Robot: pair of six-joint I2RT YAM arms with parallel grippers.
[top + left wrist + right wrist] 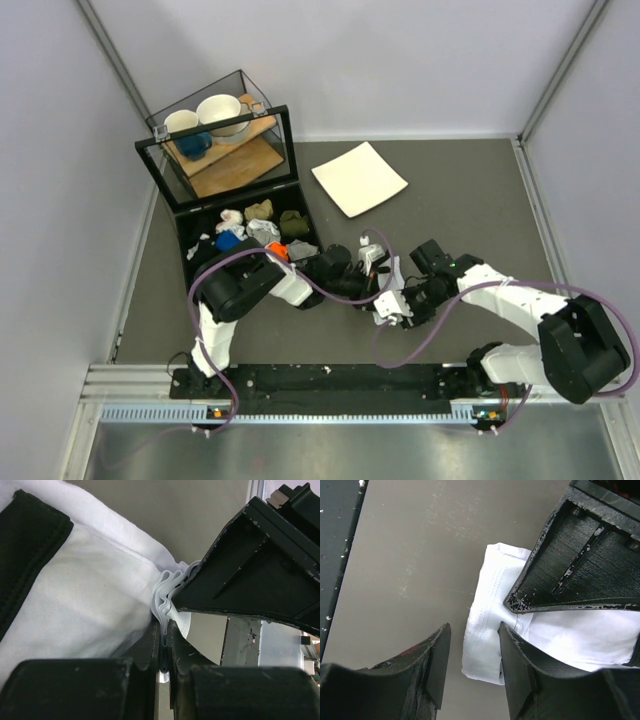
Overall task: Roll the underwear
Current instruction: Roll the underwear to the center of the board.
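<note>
The left gripper (163, 639) has its fingers pressed together on the underwear (90, 595), pinching a thin stack of folded edges that fan out in several white layers just above the fingertips. From that pinch the cloth spreads away up and to the left of the gripper as plain, smooth white fabric, soft and slightly creased. A black band (30, 555) with stitched edges lies across its far-left part.

The right gripper (474, 630) stands with its fingers spread. The rolled or folded end of the white cloth lies on the grey table (420, 555) just ahead of the gap and partly under the right-hand finger, showing a rounded edge with faint rows of stitching. One finger of the left gripper comes in from the upper right, its tip touching the cloth.
</note>
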